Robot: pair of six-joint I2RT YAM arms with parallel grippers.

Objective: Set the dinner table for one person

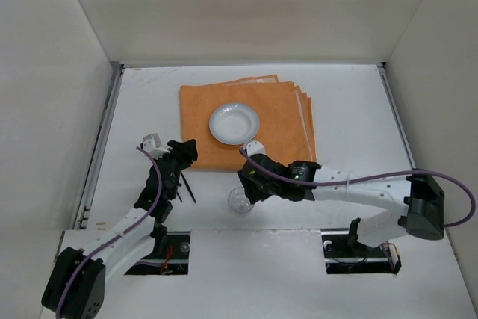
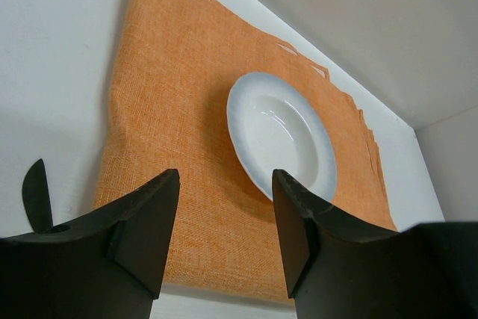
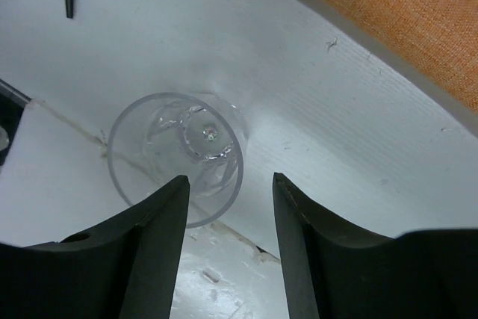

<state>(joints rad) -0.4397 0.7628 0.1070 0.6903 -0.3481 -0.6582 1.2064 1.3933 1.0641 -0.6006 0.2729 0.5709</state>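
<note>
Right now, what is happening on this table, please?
A white plate already lies on the orange mat. The right gripper hovers open over a clear glass, which stands upright on the dinner table in front of the mat; it is not gripped. The left gripper is open and empty, facing the mat.

On the dinner table (image 1: 351,110), plate (image 1: 234,123) lies on mat (image 1: 200,102), glass (image 1: 239,201) before it.

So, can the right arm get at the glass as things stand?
Probably yes. The right end effector is open and hangs just over the glass, which stands on the table with nothing between them. The glass lies off centre under it, so a small sideways shift seems needed.
</note>
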